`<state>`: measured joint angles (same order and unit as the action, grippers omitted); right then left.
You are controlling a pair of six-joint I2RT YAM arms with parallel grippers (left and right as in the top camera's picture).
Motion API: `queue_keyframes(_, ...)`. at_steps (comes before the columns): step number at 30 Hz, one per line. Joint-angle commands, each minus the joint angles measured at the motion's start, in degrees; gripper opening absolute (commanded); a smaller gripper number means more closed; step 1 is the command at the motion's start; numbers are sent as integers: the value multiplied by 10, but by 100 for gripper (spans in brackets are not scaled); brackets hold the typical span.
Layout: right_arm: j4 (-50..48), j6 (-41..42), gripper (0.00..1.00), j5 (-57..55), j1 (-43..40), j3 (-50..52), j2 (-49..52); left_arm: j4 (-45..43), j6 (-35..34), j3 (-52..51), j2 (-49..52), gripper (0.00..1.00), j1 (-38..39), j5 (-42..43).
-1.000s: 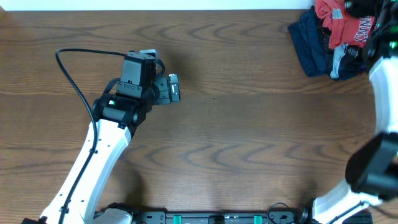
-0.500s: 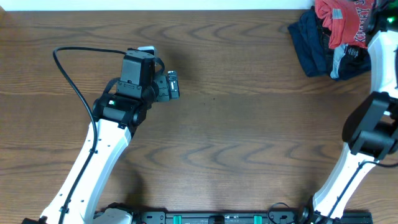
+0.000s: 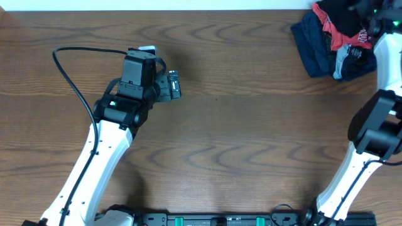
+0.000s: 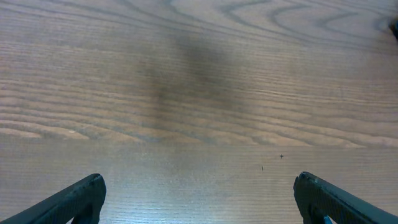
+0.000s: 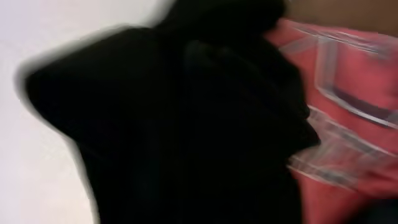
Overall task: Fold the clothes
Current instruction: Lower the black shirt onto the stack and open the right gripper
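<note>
Black shirt [image 3: 339, 14]: bunched on top of the heap of clothes at the table's 1 o'clock corner, not spread out. In the right wrist view it [image 5: 186, 124] is a blurred dark mass filling most of the frame.
Why it sits there: the right gripper has just brought it over to add it to the heap.
Red shirt [image 3: 342, 37]: pressed against the black shirt on its 6 o'clock side. Its white lettering shows at 3 o'clock in the right wrist view [image 5: 348, 118].
Navy clothes [image 3: 311, 44]: form the heap's 9 o'clock flank and spill onto the wood.
Right arm [image 3: 388, 69]: runs up the table's 3 o'clock edge with its wrist over the heap, seemingly laying the black shirt onto it.
Right gripper: its fingers are clamped on the black shirt.
Left gripper [image 3: 174, 86]: sits at 10 o'clock from the table's centre, points toward 3 o'clock and is well apart from the heap. Its fingers [image 4: 81, 196] are spread wide over bare wood with nothing between them.
Why it waits: it looks ready to take a sleeve or hem once a shirt reaches the middle.
Table [image 3: 251, 125]: the wood-grain middle is the likely surface for laying a shirt flat.
Progress: early, with nothing flattened or folded yet.
Risk: the thin, soft fabric may drag the red shirt along with it.
</note>
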<state>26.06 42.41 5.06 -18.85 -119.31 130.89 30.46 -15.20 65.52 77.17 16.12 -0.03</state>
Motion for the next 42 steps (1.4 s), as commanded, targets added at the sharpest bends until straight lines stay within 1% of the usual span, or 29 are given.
queue_keyframes(1,57,-110,1,-50,-5,-10,-34,-1,3,2,3,98,-3,-6)
queue_keyframes(5,145,-149,1,-54,-15,-10,-38,1,3,2,3,98,-3,-6)
queue_keyframes(8,209,-151,1,-81,-28,-10,-38,1,3,2,3,98,-3,-6)
queue_keyframes(10,229,-155,1,-94,-36,-10,-38,1,3,2,3,98,-3,-6)
queue_keyframes(11,235,-170,4,-92,-40,-10,-38,1,3,2,3,98,-3,-6)
queue_keyframes(12,245,-186,18,-89,-45,-10,-39,1,3,2,3,98,-3,-6)
queue_keyframes(13,252,-195,39,-89,-49,-10,-39,1,3,2,3,98,-3,-6)
queue_keyframes(14,263,-205,56,-88,-53,-11,-41,1,3,2,3,98,-3,-6)
queue_keyframes(15,269,-212,66,-88,-57,-12,-43,1,3,2,3,98,-3,-6)
queue_keyframes(16,273,-219,79,-85,-60,-12,-47,1,3,2,3,98,-3,-6)
queue_keyframes(17,276,-232,89,-78,-63,-13,-52,1,3,2,3,98,-3,-6)
queue_keyframes(18,278,-247,94,-67,-66,-15,-58,1,3,2,3,98,-3,-6)
queue_keyframes(19,278,-263,98,-57,-67,-16,-67,1,3,2,3,98,-3,-6)
queue_keyframes(21,277,-284,99,-52,-68,-17,-89,1,3,2,3,98,-3,-6)
queue_keyframes(24,262,-320,99,-40,-66,-18,-132,1,3,2,3,98,-3,-6)
queue_keyframes(25,254,-332,96,-30,-65,-18,-144,1,3,2,3,98,-3,-6)
queue_keyframes(27,233,-354,87,-6,-60,-18,-168,1,3,2,3,98,-3,-6)
queue_keyframes(28,219,-362,78,0,-56,-18,-177,1,3,2,3,98,-3,-6)
queue_keyframes(29,208,-365,62,-1,-52,-18,-181,1,3,2,3,98,-3,-6)
queue_keyframes(30,194,-373,43,-1,-47,-18,-183,1,3,2,3,98,-3,-6)
queue_keyframes(31,180,-377,17,-2,-42,-18,-183,1,3,2,3,98,-3,-6)
queue_keyframes(32,164,-379,2,-5,-37,-17,-178,1,3,2,3,98,-3,-7)
queue_keyframes(36,92,-393,1,-18,-21,-17,-137,1,3,2,3,98,-3,-7)
queue_keyframes(40,28,-400,2,-50,-17,-17,-62,1,3,2,3,98,-3,-7)
queue_keyframes(42,11,-400,7,-53,-17,-17,-16,1,3,2,3,98,-3,-7)
